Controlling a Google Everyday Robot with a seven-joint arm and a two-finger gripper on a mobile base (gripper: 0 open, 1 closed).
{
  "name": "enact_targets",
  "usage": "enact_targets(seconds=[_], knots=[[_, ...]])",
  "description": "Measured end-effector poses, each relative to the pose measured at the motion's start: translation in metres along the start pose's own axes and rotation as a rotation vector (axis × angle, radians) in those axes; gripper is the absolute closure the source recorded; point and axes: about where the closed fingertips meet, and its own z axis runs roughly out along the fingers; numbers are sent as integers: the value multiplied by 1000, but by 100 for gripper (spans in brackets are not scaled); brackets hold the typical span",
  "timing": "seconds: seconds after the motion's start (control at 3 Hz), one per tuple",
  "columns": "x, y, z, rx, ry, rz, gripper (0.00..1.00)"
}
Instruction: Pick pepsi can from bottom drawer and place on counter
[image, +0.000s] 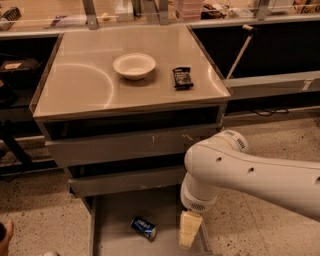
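Gripper (189, 231) hangs over bottom drawer (114, 231), right of the lying pepsi can (144, 228); grip open

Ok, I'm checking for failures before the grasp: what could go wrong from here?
1. The can lies on its side on the drawer floor, so a nudge may roll it away.
2. The gripper hangs beside the can, close to the drawer's side wall, and may clip that wall.
3. The bowl and packet sit on the counter; a careless placement could hit them.
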Motion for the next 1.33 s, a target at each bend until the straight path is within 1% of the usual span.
enact_targets(seconds=[0.33,0.67,1.0,1.33], knots=[[-13,7,56,-71,-32,47,0],[-27,4,123,-134,-95,137,0],[-37,9,172,-210,-151,207,0],[-36,16,183,-236,-150,213,0]])
